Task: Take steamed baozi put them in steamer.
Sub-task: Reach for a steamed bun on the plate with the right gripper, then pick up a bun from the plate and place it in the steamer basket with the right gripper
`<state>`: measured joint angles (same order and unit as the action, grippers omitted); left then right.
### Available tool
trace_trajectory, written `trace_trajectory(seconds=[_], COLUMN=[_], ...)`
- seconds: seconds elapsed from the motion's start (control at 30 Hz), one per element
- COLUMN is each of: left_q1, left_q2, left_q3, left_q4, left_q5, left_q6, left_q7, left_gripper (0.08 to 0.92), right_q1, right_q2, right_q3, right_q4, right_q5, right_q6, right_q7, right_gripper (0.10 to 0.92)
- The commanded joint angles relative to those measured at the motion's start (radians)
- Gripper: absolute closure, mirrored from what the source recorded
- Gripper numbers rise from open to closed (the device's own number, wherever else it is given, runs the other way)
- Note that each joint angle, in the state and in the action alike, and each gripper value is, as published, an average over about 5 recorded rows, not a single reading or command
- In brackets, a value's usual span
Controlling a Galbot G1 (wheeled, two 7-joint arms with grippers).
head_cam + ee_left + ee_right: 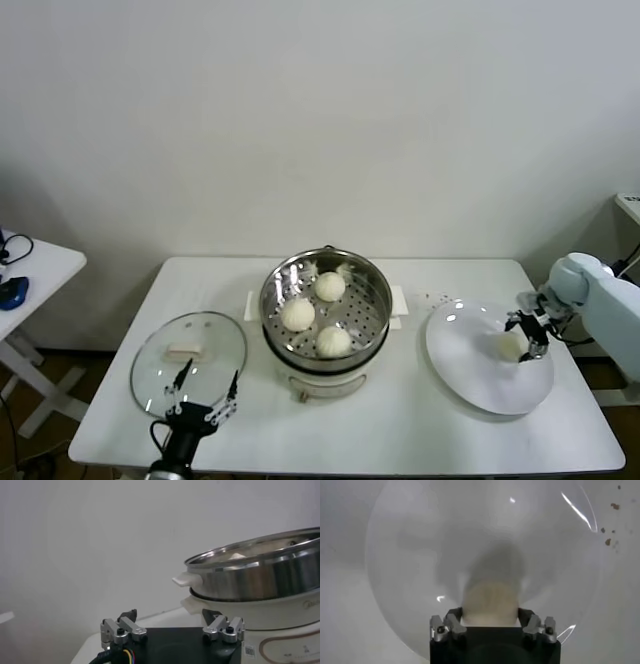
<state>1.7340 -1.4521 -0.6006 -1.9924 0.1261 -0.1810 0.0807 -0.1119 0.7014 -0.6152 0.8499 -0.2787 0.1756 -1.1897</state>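
A white desk (pixel 400 430) stood against a pale wall. At its middle sat the steamer (pixel 372 285), a shiny round steel basket with a perforated floor on a white cooker base. Three steamed baozi lay inside it: one toward the back (pixel 330 286), one on the robot's left side (pixel 298 314), and one at the front (pixel 334 341). None of the three touched another.

On the robot's right side of the desk lay a flat white plate (pixel 465 375). The fourth baozi (pixel 512 346) sat on the plate, a little right of its centre. The right gripper (pixel 530 335) was down at this bun, and its fingers (pixel 454 617) stood on either side of it, right against its sides. In the right wrist view the bun (pixel 490 602) filled the gap between the fingers. The bun rested on the plate; whether the fingers pressed it firmly could not be told.

On the robot's left side of the desk lay a round glass lid (pixel 215 345) with a white handle. The left gripper (pixel 203 395) hovered over the lid's near edge with its fingers (pixel 131 616) spread wide and holding nothing. A second white table (pixel 40 270) stood farther to the left.
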Motion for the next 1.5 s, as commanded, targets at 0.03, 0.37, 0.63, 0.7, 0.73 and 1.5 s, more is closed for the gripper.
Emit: trace_trajectory(seconds=[0.03, 0.37, 0.63, 0.7, 0.73, 1.5], left_q1=[0.000, -0.004, -0.009, -0.010, -0.010, 0.027], left_q2=[-0.001, -0.002, -0.005, -0.005, -0.004, 0.004], left_q3=[0.000, 0.002, 0.014, 0.019, 0.021, 0.044], left_q4=[0.000, -0.004, -0.008, -0.009, -0.010, -0.033], left_q5=[0.001, 0.001, 0.000, 0.002, 0.004, 0.017], left_q6=[0.002, 0.001, -0.001, -0.003, -0.004, -0.026], left_q7=[0.000, 0.000, 0.002, 0.002, 0.002, 0.004], left_gripper=[0.177, 0.177, 0.177, 0.177, 0.177, 0.177], right_q1=[0.001, 0.223, 0.702, 0.808, 0.847, 0.912], right_q2=[0.004, -0.040, 0.001, 0.042, 0.061, 0.412], right_q3=[0.006, -0.240, -0.743, -0.842, -0.878, -1.070], right_q4=[-0.006, 0.051, 0.156, 0.181, 0.190, 0.353], right_q5=[0.011, 0.305, 0.828, 0.944, 0.988, 1.269], right_q6=[0.000, -0.072, -0.245, -0.274, -0.284, -0.384], right_q7=[0.000, 0.007, 0.041, 0.052, 0.055, 0.141], right_gripper=[0.351, 0.363, 0.361, 0.363, 0.363, 0.361])
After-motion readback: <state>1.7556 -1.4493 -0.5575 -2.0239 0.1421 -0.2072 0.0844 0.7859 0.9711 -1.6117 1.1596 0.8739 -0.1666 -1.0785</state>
